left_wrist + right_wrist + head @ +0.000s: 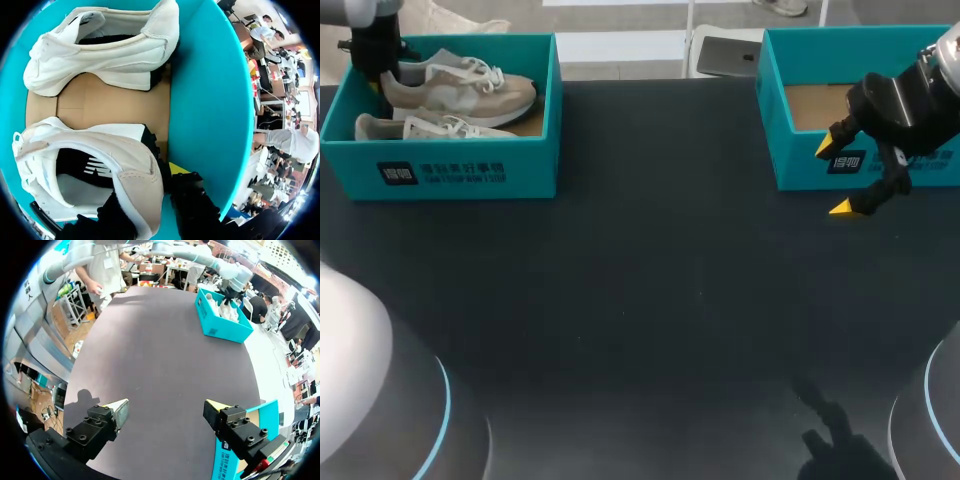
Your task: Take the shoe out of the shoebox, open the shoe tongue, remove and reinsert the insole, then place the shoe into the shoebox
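A beige and white shoe [460, 90] lies in the teal shoebox [440, 172] at the table's far left, beside a second shoe [430, 127]. My left gripper [378, 72] reaches down into the box at the shoe's heel. In the left wrist view the left gripper [150, 200] is shut on the heel collar of the near shoe [100, 165], one finger inside, one outside. The other shoe [110, 45] lies farther ahead. My right gripper [840, 178] hangs open and empty in front of the other teal box [800, 160].
The second teal box holds only its brown cardboard floor [820, 105]. In the right wrist view the right gripper [167, 412] stands over the dark table [160, 350], with the left shoebox [222, 315] far ahead and the near box [250, 440] beside one finger.
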`<state>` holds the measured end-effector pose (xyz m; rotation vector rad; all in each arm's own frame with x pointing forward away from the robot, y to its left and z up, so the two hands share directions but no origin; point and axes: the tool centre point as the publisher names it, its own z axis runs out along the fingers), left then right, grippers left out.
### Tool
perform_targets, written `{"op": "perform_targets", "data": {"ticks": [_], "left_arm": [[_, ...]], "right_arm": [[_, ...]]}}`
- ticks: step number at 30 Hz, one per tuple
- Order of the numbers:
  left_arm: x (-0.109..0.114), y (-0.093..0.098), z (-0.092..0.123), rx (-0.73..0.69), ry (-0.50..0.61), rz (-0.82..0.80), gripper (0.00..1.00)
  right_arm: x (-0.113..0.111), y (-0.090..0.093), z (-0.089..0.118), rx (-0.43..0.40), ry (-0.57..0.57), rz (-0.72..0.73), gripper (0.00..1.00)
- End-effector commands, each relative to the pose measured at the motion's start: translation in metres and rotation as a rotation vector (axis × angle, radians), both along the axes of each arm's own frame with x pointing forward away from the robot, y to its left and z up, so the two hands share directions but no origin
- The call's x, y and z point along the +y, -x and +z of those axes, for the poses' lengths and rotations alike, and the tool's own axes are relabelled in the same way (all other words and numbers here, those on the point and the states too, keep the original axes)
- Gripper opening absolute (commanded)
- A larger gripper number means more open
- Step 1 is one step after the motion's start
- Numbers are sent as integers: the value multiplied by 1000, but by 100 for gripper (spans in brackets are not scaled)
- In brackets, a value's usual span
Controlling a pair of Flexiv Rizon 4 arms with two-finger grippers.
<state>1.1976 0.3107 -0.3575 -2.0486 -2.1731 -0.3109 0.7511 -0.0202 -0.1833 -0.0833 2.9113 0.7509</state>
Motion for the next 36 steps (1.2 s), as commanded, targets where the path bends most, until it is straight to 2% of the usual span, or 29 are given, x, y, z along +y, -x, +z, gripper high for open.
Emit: {"op": "perform_targets", "data": {"ticks": [1,3,4,5,7,10,19,25,32,33,36], "left_arm": [[-1,-4,-2,21,-3,6,39],[-2,-3,-4,23,-5,6,49],[-2,-3,-5,24,-7,6,69],[-2,-2,-6,25,-8,6,83],[-3,-1,-3,26,-6,9,92],[-6,2,9,17,18,0,99],[-27,11,63,-40,108,-28,99],[-39,28,83,-77,95,-47,99],[-47,58,105,-99,120,-2,100],[-48,60,111,-98,125,-1,100],[-48,60,111,-98,125,-1,100]], "right_arm": [[0,0,0,0,2,-1,100],[0,0,0,0,2,-1,100],[0,0,0,0,2,-1,100],[0,0,0,0,2,-1,100],[0,0,0,0,2,-1,100],[0,0,0,0,2,-1,100],[0,0,0,0,2,-1,100],[0,0,0,0,2,-1,100],[0,0,0,0,2,-1,100],[0,0,0,0,2,-1,100],[0,0,0,0,2,-1,100]]}}
